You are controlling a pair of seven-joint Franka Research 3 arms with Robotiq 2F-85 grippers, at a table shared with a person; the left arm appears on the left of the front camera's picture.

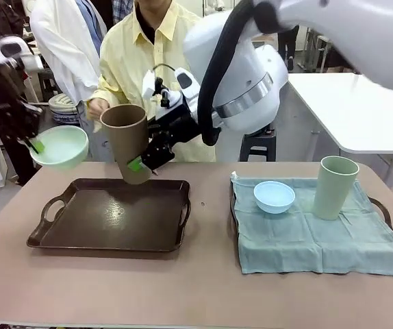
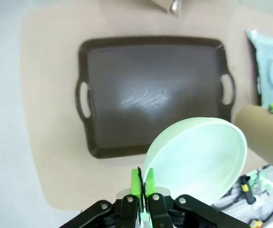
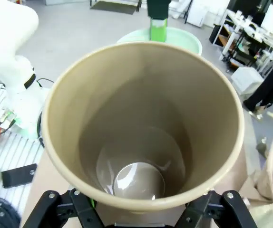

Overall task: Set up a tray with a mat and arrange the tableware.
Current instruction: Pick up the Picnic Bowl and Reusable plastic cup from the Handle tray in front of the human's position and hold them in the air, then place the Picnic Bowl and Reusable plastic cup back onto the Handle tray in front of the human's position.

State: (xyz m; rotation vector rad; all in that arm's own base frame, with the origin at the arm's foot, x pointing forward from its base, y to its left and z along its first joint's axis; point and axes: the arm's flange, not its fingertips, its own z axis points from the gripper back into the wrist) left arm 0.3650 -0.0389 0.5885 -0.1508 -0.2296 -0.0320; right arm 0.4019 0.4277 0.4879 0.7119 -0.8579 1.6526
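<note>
My left gripper (image 1: 35, 144) is shut on the rim of the mint green bowl (image 1: 60, 147), held in the air left of the dark brown tray (image 1: 111, 216); in the left wrist view that bowl (image 2: 198, 159) hangs over the tray's (image 2: 151, 95) near edge. My right gripper (image 1: 139, 164) is shut on the brown tumbler (image 1: 128, 141), tilted above the tray's far edge; its open mouth (image 3: 143, 137) faces the right wrist camera. The light blue bowl (image 1: 274, 197) and pale green tumbler (image 1: 335, 187) stand on a pale teal mat (image 1: 320, 236) on a second tray at the right.
A person in a yellow shirt (image 1: 148, 48) stands at the far side behind the brown tray, one hand (image 1: 97, 107) near the tumbler. A white table (image 1: 361, 113) is at the back right. The brown tray's inside is bare.
</note>
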